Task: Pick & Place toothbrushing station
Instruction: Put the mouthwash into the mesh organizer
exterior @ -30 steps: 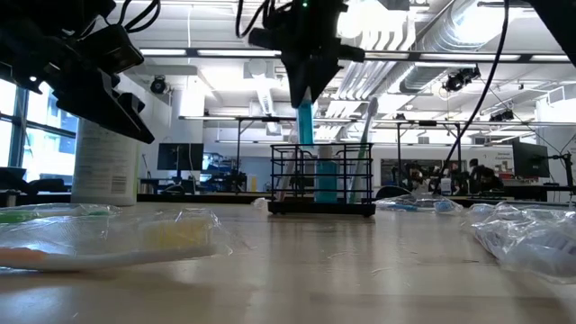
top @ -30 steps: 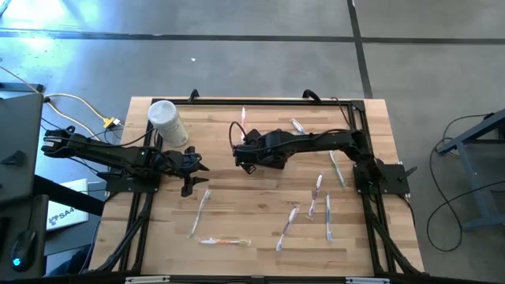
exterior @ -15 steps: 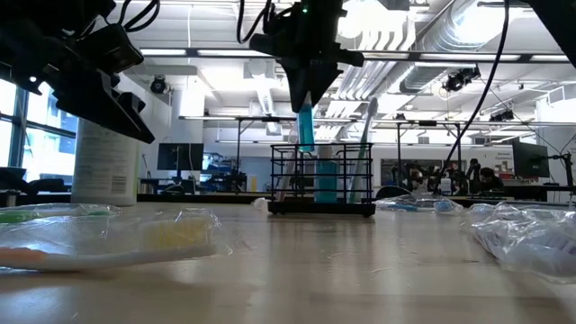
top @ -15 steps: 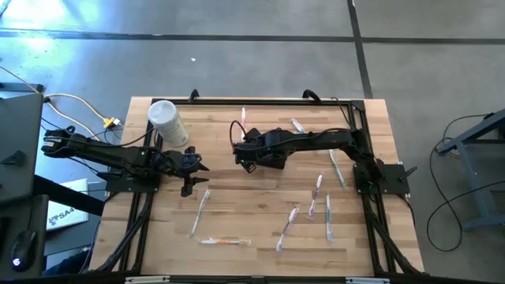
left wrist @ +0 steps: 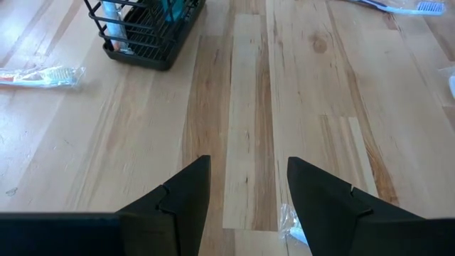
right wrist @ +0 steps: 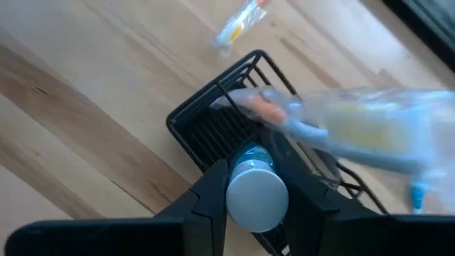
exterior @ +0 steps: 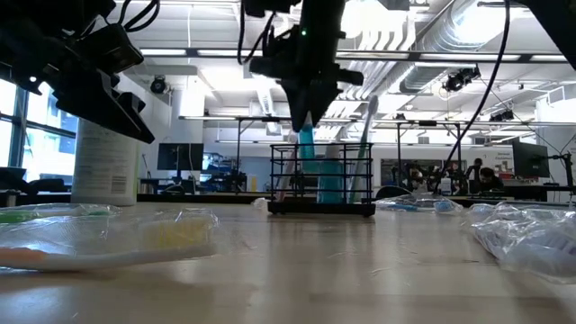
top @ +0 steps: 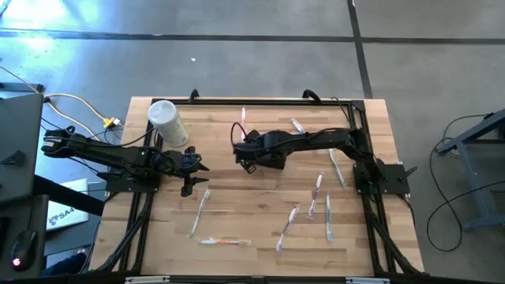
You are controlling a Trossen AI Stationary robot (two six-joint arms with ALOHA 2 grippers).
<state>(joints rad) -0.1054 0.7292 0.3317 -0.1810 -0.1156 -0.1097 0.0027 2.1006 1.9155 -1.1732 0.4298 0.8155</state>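
The toothbrushing station is a small black wire caddy (exterior: 322, 180) standing on its base in the middle of the wooden table (top: 260, 252), and it also shows in the right wrist view (right wrist: 213, 121). A wrapped toothbrush (right wrist: 334, 121) leans in it. My right gripper (exterior: 306, 106) hangs just above the caddy, shut on a teal tube (exterior: 306, 144) with a white round end. My left gripper (top: 196, 170) waits open at the table's left, clear of everything. In its wrist view the caddy (left wrist: 146, 32) stands far off from the left gripper (left wrist: 249, 192). My right gripper pinches the teal tube between its two fingers, just below the tube's white round end (right wrist: 256, 195). The fingers come from above, slanting down. The tube hangs upright below them, its lower part (exterior: 308, 153) inside the caddy.
A white cylindrical container (top: 167, 122) stands at the far left. Wrapped toothbrushes lie scattered: near the left gripper (top: 201, 209), at the near edge (top: 225, 241), and to the right (top: 325, 217). One more lies behind the caddy (top: 243, 118).
My right gripper has gone down toward the caddy with the teal tube, which stays upright and now reaches deeper into the caddy.
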